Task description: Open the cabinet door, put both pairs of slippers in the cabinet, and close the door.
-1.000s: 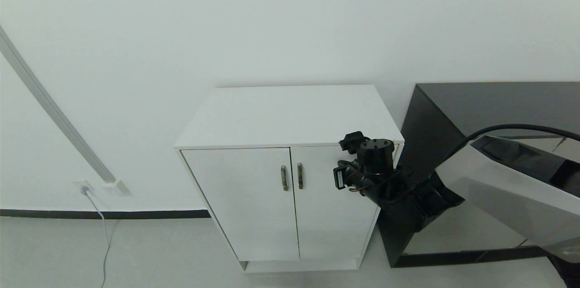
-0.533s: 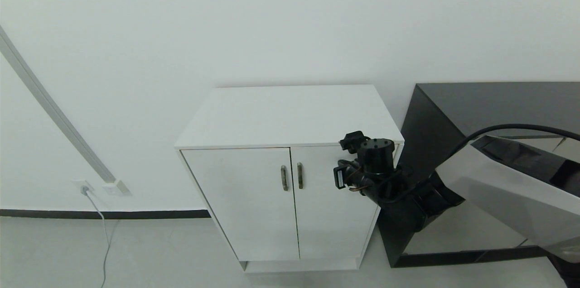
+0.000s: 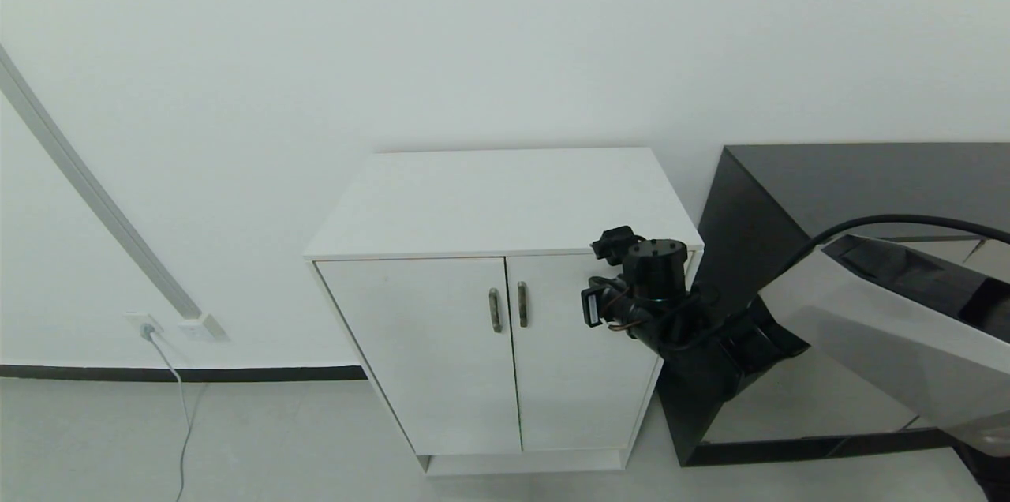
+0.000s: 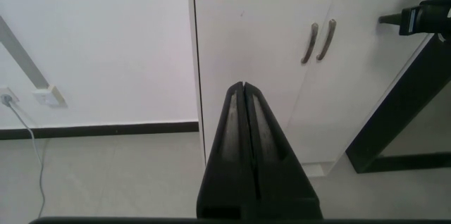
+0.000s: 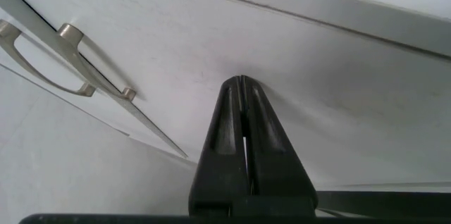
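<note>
While both doors of the cabinet (image 3: 497, 198) sit shut, the right tool (image 3: 589, 309) hangs empty, its 2 fingers pressed together. Its tip is close to the upper part of the right door (image 3: 572, 399); whether they touch is unclear. The 2 handles (image 3: 522, 305) stand side by side to that tool's left. The left tool (image 4: 243, 85), also closed on nothing, is well back from the cabinet, with the left door (image 4: 254, 48) ahead of it.

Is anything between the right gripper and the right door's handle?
Nothing visible does. The right gripper, fingers shut, is close in front of the right door, toward its hinge side. Only bare door panel lies between it and the handle.
</note>
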Tool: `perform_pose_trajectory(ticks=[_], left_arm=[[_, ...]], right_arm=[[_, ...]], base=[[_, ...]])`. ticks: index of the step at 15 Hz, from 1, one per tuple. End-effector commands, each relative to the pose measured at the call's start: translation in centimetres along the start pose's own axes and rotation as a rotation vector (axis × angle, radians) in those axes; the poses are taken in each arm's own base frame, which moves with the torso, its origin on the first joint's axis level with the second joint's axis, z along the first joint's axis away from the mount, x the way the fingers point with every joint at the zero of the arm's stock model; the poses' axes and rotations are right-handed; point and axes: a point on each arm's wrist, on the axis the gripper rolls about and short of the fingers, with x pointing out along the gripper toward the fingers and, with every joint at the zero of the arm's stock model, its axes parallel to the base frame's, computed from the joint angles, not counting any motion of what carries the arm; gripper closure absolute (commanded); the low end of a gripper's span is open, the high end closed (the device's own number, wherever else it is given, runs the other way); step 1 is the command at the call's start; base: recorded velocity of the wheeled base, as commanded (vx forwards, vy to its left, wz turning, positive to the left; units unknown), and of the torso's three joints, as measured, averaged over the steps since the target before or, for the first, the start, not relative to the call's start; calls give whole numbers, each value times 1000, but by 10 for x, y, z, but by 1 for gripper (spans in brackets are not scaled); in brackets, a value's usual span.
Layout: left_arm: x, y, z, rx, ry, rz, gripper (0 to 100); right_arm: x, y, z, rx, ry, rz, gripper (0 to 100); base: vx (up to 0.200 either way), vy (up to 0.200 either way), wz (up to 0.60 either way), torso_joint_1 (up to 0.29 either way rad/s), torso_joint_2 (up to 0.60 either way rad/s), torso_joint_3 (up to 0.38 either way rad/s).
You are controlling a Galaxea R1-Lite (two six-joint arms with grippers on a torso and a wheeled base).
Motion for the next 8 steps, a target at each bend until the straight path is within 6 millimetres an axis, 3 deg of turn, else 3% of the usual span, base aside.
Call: perform_pose_trajectory(ticks=[1, 5, 8], left_arm=[[0, 0, 0, 0, 0, 0, 100], [0, 0, 0, 1, 0, -2, 100], [0, 0, 0, 1, 0, -2, 100]], right_arm=[[0, -1, 1, 1, -4, -2, 100], [-15, 0, 7, 1, -4, 7, 100], [-48, 6, 20, -2, -13, 37, 100]], base=[[0, 0, 0, 0, 0, 0], [0, 0, 0, 0, 0, 0], [0, 0, 0, 0, 0, 0]])
